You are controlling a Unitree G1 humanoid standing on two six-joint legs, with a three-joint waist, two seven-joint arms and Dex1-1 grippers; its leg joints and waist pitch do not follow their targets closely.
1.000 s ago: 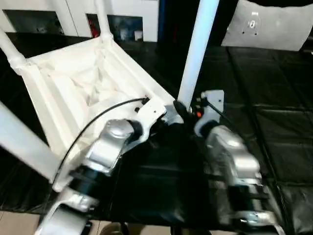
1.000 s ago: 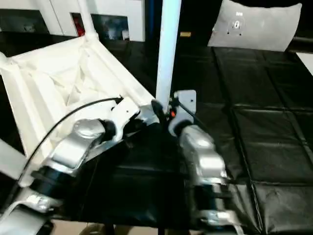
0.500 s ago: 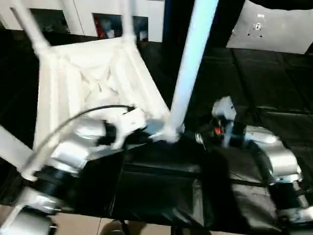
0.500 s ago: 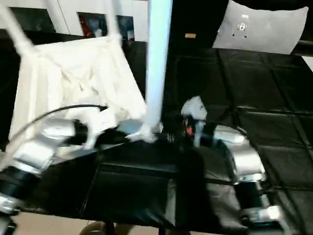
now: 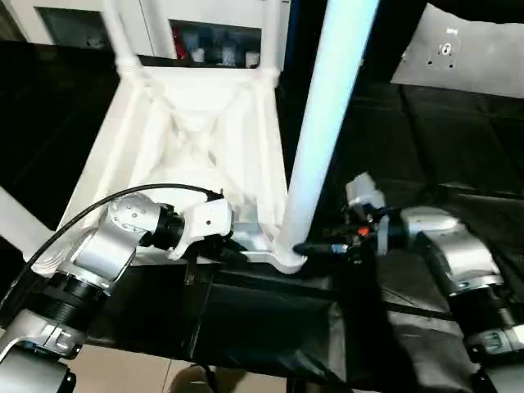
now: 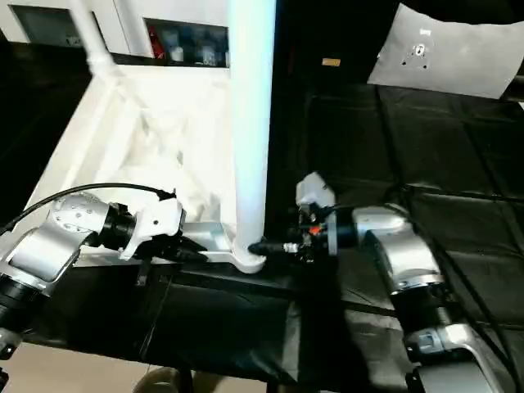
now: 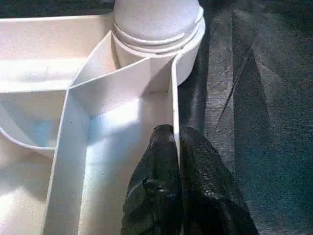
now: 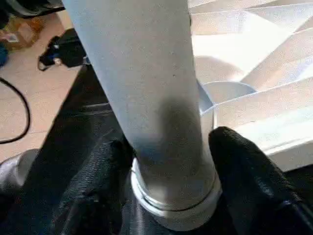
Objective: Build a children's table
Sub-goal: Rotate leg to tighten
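The white tabletop (image 5: 196, 139) lies upside down on the black mat with its ribbed underside facing up. Legs stand in its sockets: two at the far corners (image 5: 123, 33), one at the near left (image 5: 16, 221), and a tall leg (image 5: 323, 139) at the near right corner. My left gripper (image 5: 237, 255) is shut on the thin rim wall (image 7: 172, 98) just beside that corner socket (image 7: 156, 29). My right gripper (image 5: 307, 248) comes in from the right. Its fingers (image 8: 244, 171) clasp the base of the near right leg (image 8: 146, 98), just above the socket.
A black mat (image 5: 426, 147) covers the work table, and its front edge (image 5: 246, 360) is close to my arms. A white cabinet with glass doors (image 5: 213, 41) stands behind. A pale flat plate (image 5: 467, 49) lies at the back right. A black cable (image 5: 98, 213) loops over my left forearm.
The tabletop has turned on the mat, so its far edge now faces the cabinet. My right arm swung out to the right and its fingers now clasp the leg's base. The view also shifted.
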